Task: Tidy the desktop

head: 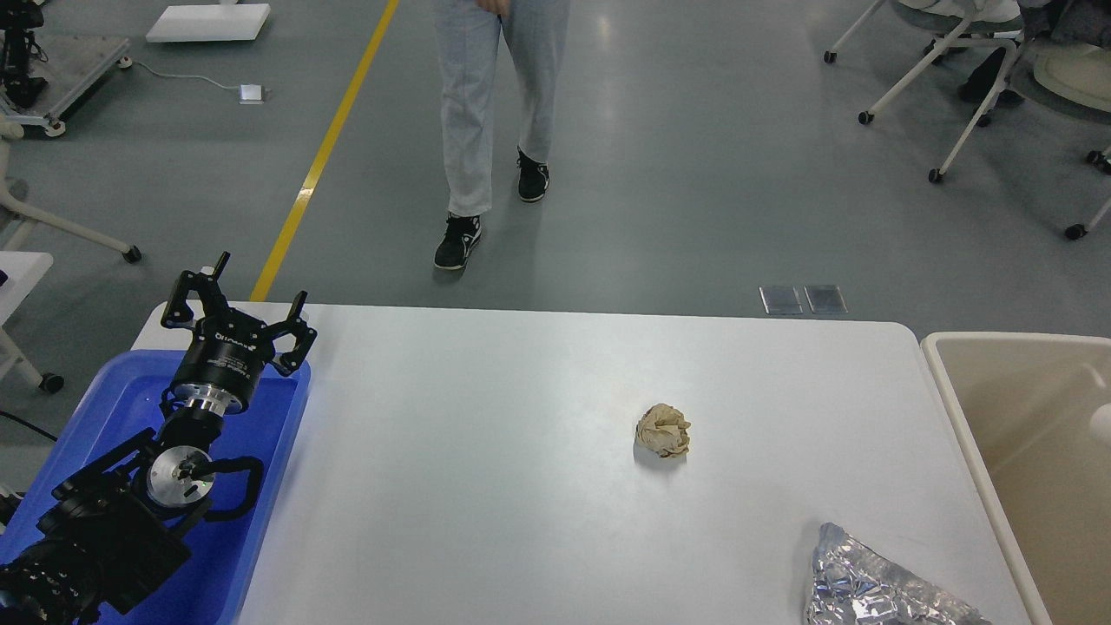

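Note:
The white desktop (486, 451) fills the middle of the head view. A crumpled beige paper ball (663, 430) lies on it right of centre. A crumpled silver foil piece (877, 583) lies at the front right corner. My left gripper (259, 279) is open and empty, held over the far end of the blue tray (278, 451) at the desktop's left side, far from both pieces. My right arm is out of view.
A beige-white tub (955, 408) stands against the desktop's right edge, with a small white object (1101, 424) at its right edge. A person in grey trousers (486, 113) walks just beyond the far edge. Wheeled chairs (946, 78) stand at the back right.

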`<action>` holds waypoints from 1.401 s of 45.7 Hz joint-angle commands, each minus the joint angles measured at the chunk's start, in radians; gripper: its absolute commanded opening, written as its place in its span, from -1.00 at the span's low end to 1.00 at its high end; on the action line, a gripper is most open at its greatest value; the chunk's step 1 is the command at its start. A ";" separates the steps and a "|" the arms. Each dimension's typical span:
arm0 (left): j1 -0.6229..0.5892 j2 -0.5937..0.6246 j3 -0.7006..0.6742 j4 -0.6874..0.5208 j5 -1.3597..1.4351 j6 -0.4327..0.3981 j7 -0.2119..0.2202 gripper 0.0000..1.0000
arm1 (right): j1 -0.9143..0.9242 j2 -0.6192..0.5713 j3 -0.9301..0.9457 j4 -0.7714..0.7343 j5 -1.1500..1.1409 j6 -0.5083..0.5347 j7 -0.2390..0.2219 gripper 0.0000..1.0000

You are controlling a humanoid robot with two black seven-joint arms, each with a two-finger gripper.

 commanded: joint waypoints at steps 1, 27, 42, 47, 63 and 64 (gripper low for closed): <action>0.001 0.000 0.000 0.000 0.000 0.000 0.000 1.00 | -0.002 0.121 -0.007 -0.121 0.009 -0.047 0.001 -1.00; 0.001 0.000 0.000 0.000 0.000 0.000 0.000 1.00 | 0.015 0.209 -0.018 -0.121 0.009 -0.278 0.000 -1.00; 0.001 0.000 0.000 0.000 0.000 0.000 0.000 1.00 | 0.023 0.203 -0.021 -0.121 0.007 -0.277 -0.003 -0.28; 0.001 0.000 0.000 0.000 0.000 0.000 0.000 1.00 | 0.023 0.201 -0.022 -0.121 0.003 -0.269 -0.009 0.30; -0.001 0.000 0.000 0.000 0.000 0.000 0.000 1.00 | 0.038 0.195 -0.019 -0.124 0.004 -0.277 -0.009 0.81; -0.001 0.000 0.000 0.000 0.000 0.000 0.000 1.00 | 0.038 0.195 -0.018 -0.124 0.004 -0.277 -0.009 0.92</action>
